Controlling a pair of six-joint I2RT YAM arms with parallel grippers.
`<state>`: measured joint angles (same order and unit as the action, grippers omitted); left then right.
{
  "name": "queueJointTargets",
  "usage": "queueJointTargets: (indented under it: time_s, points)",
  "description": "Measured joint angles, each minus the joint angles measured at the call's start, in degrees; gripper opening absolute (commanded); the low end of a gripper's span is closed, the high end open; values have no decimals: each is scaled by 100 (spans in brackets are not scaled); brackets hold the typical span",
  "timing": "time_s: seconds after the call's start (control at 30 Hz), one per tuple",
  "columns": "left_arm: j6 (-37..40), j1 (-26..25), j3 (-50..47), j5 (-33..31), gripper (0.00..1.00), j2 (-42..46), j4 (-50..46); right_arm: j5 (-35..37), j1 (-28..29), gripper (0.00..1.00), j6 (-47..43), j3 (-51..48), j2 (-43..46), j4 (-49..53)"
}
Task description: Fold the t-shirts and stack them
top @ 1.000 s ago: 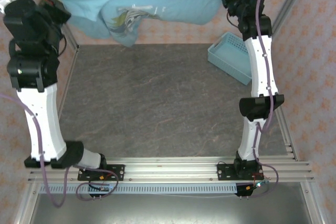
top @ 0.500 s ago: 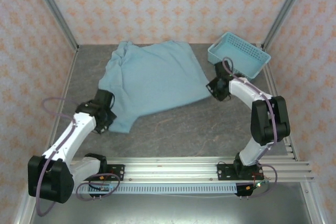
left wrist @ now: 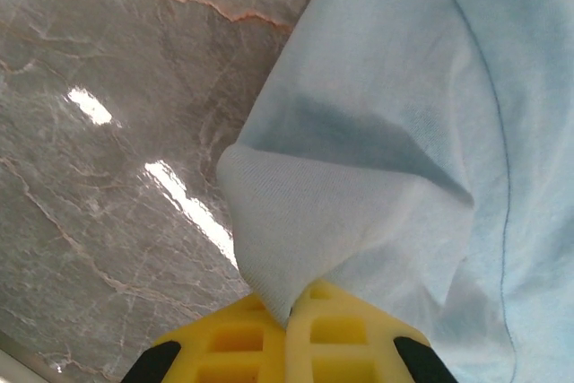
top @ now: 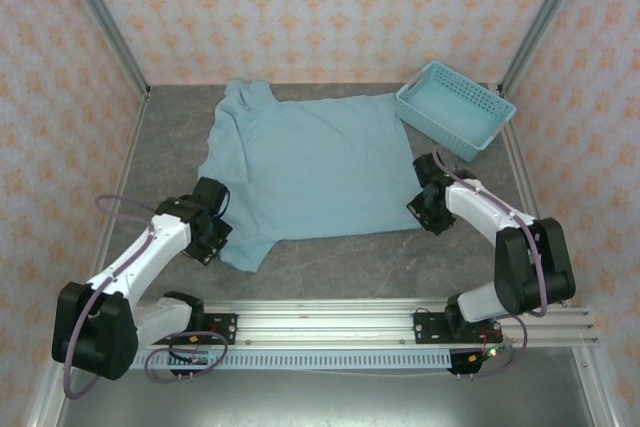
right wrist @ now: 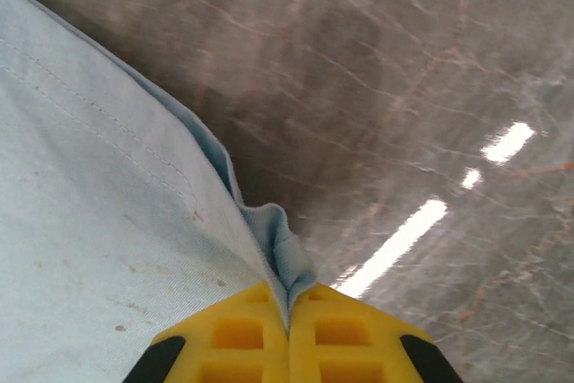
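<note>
T-shirt [top: 310,167] spread flat, basket [top: 434,125] just beside.

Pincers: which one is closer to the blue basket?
The right pincer, pinching a corner of the t-shirt just in front of the basket. The left pincer grips its other side, much farther away.

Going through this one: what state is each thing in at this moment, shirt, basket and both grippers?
T-shirt: unfolded, spread out flat, no print showing.
Basket: upright at the far right, empty.
Left gripper: shut on the T-shirt's near left corner.
Right gripper: shut on the T-shirt's near right corner.
</note>
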<state>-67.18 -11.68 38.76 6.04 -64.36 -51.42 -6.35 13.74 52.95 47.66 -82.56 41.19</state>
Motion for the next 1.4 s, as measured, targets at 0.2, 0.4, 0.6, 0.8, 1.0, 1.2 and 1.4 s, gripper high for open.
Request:
queueJointTargets:
  time_s: [0.2,0.4,0.6,0.8,1.0,1.2,1.4]
  points:
    - [-356,-146,-42,46,0,131,-162,79,11,0,20,-42,-35,153]
    - [-767,-184,-111,98,53,848,-656,289,11,30,127,109,-26,472]
    - [-669,-120,1154,-280,46,717,-1200,352,11,43,-48,295,560,420]
    - [114,955,2594,-48,25,-1152,-337,-358,13,39,-557,566,501,-643]
    - [839,1290,4238,378,20,-4046,573,-949,46,35,-964,1305,-378,-1220]
    - [1078,1351,5016,466,15,-5501,811,-1139,48,35,-1082,1663,-680,-1335]
    - [1012,1685,4592,251,12,-5410,931,-1224,48,35,-1080,1794,-970,-1366]
